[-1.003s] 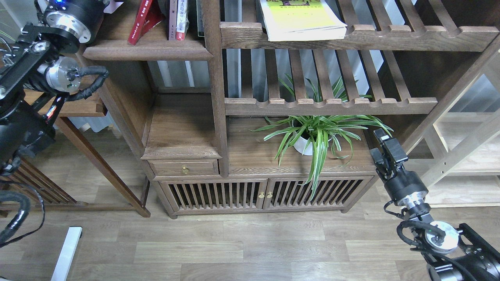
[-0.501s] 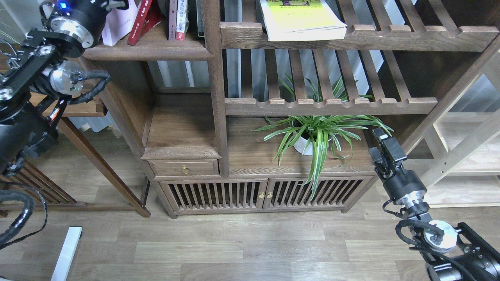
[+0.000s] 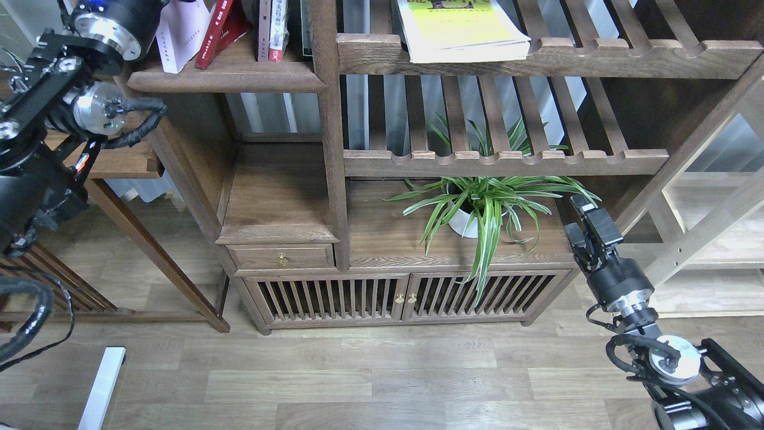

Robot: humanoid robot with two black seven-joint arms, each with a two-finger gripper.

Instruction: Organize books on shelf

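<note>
The shelf (image 3: 239,79) is the dark board with a rounded lip at the top left. A white book (image 3: 179,37) leans at its left end, its lower corner on the board. Beside it a red book (image 3: 213,34) leans the same way, and further right red-and-white spines (image 3: 272,30) stand upright. A thick yellow-green book (image 3: 462,33) lies flat on the slatted rack (image 3: 549,58) to the right. My left arm (image 3: 110,27) rises past the top edge just left of the white book, its gripper out of view. My right gripper (image 3: 574,216) hangs low at the right, open and empty.
A potted spider plant (image 3: 480,209) stands on the cabinet top (image 3: 388,239), just left of my right gripper. A second slatted rack (image 3: 507,161) runs above the plant. A small side table (image 3: 128,164) stands at the left and a pale wooden frame (image 3: 710,227) at the right.
The white book has come into view from the top left and moved down and right onto the shelf's left end, along with my left arm. My right arm has barely shifted.
</note>
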